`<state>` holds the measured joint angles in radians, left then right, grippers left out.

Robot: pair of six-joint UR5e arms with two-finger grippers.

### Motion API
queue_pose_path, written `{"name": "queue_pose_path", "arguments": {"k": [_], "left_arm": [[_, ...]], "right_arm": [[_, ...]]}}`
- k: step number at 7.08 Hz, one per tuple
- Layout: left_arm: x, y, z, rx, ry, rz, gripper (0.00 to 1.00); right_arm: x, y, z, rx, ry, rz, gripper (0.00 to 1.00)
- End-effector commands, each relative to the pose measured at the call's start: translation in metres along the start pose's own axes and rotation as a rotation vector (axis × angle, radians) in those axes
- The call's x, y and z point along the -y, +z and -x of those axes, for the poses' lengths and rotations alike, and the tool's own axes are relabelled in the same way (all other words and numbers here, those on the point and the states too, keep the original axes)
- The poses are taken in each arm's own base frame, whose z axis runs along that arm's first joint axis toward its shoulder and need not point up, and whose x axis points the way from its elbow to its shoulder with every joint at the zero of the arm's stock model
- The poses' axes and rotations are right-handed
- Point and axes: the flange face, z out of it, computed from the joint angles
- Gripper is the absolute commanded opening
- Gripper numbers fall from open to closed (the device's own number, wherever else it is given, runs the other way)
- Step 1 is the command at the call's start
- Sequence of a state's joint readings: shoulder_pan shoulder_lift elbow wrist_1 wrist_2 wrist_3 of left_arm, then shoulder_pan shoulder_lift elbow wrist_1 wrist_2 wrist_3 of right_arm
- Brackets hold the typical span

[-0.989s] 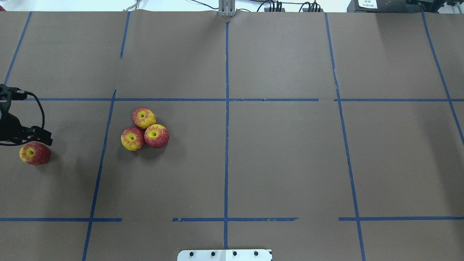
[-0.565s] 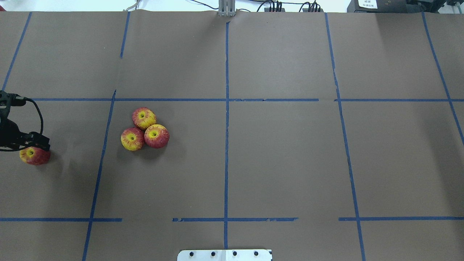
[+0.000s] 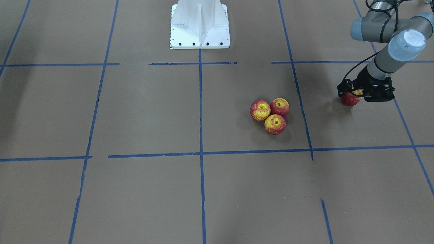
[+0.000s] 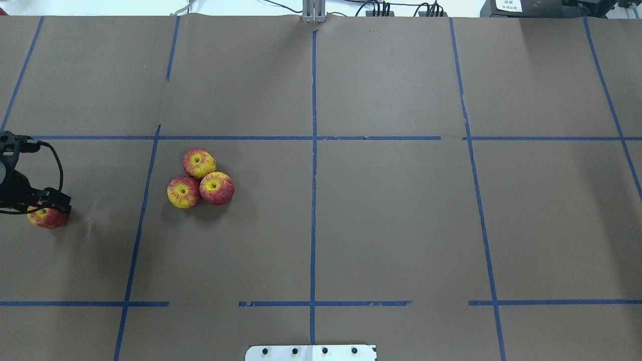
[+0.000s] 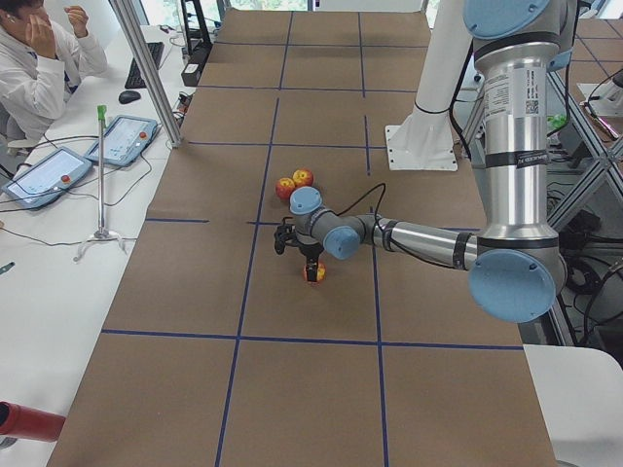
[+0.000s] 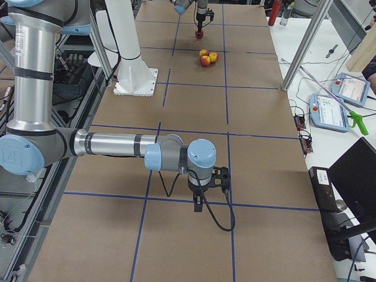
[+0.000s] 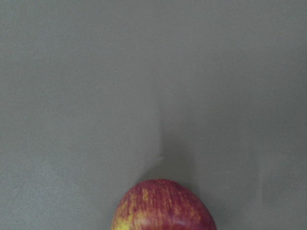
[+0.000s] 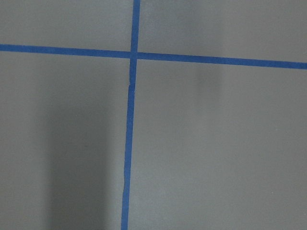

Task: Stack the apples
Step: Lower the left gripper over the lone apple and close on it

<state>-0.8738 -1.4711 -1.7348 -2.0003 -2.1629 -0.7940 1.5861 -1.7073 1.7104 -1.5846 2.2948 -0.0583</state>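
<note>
Three red-and-yellow apples [image 4: 199,163] [image 4: 183,192] [image 4: 216,188] lie touching in a cluster left of the table's middle; they also show in the front view [image 3: 275,124]. A fourth, darker apple [image 4: 49,218] lies alone at the far left, also in the front view [image 3: 350,99] and at the bottom of the left wrist view [image 7: 163,206]. My left gripper [image 4: 44,206] is low over this apple, open, its fingers at the apple's sides. My right gripper [image 6: 198,207] shows only in the exterior right view, above bare table; I cannot tell its state.
Brown paper with blue tape lines [image 4: 313,200] covers the table. The robot's white base [image 3: 200,23] stands at the near middle edge. A person and tablets [image 5: 49,175] are beside the table's far side.
My left gripper has come down onto the lone apple and now covers more of its top. The apples have not moved.
</note>
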Motion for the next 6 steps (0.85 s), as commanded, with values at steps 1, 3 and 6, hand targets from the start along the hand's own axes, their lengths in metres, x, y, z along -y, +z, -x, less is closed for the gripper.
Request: {"name": "queue_pose_path", "arguments": {"k": [1, 3, 6], "left_arm": [[0.000, 0.005, 0.003, 0.006, 0.003, 0.008, 0.90], [0.001, 0.011, 0.006, 0.013, 0.001, 0.015, 0.87], [0.005, -0.002, -0.007, -0.012, 0.012, -0.002, 0.06]], "right_arm": [[0.000, 0.000, 0.000, 0.000, 0.000, 0.000, 1.00], [0.000, 0.000, 0.000, 0.000, 0.000, 0.000, 1.00], [0.000, 0.000, 0.000, 0.000, 0.000, 0.000, 1.00]]}}
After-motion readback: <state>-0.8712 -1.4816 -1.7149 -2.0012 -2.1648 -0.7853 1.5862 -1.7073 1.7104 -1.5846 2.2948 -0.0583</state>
